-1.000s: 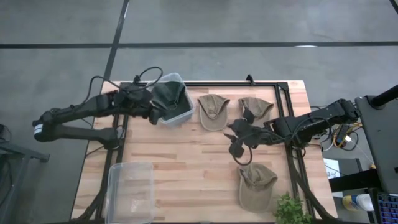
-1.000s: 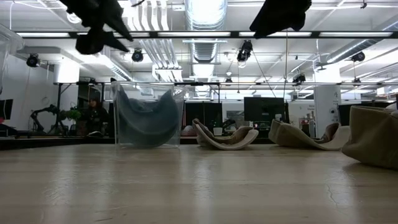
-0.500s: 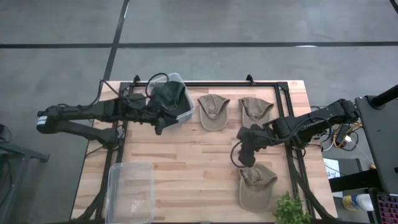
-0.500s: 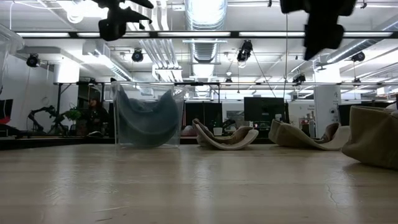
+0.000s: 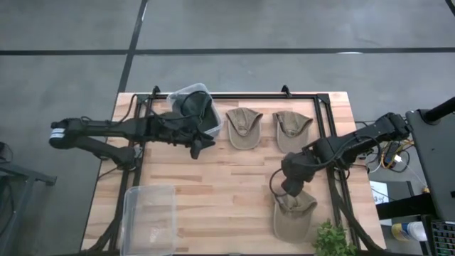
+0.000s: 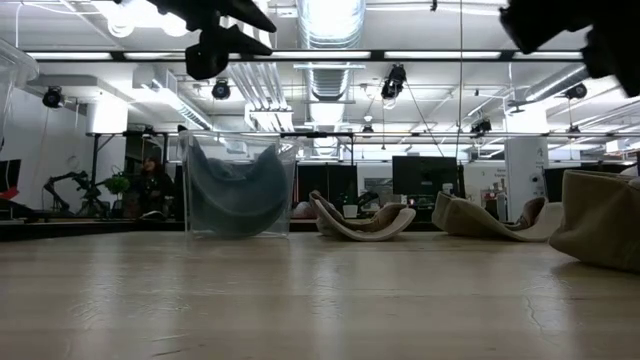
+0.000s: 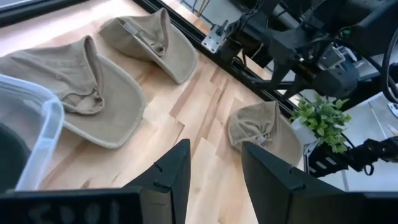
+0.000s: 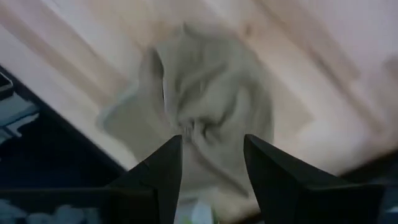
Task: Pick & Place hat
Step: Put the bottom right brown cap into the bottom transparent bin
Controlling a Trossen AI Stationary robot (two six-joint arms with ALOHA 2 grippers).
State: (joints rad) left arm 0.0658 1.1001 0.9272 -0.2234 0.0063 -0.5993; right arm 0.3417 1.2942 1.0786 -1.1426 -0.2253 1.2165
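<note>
Three tan hats lie on the counter (image 5: 213,185). Two are side by side at the far edge: one hat (image 5: 243,128) just beside a clear bin (image 5: 207,129), the second hat (image 5: 291,128) next to it. The third hat (image 5: 293,213) lies well apart from them at the near edge, beside a small green plant (image 5: 333,240). A fourth, dark hat (image 5: 193,110) sits inside the bin. A second clear bin (image 5: 149,217) stands at the near left corner of the counter.

The left pincer (image 5: 197,142) hangs above the counter just in front of the bin with the dark hat; its wrist view shows its fingers (image 7: 171,177) apart with nothing between them. The right pincer (image 5: 288,188) hovers right over the near hat; its wrist view shows its fingers (image 8: 165,171) apart, with the hat below them.

The high view alone shows both bins and counts all the hats. The low view shows the dark hat curled against the wall of its bin (image 6: 238,185) and the tan hats in profile, with the near one at the edge of the picture (image 6: 605,215); both pincers are only dark shapes at the top. The left wrist view takes in all three tan hats and the plant (image 7: 323,118) at once; the right wrist view shows only the near hat (image 8: 205,118), blurred.
</note>
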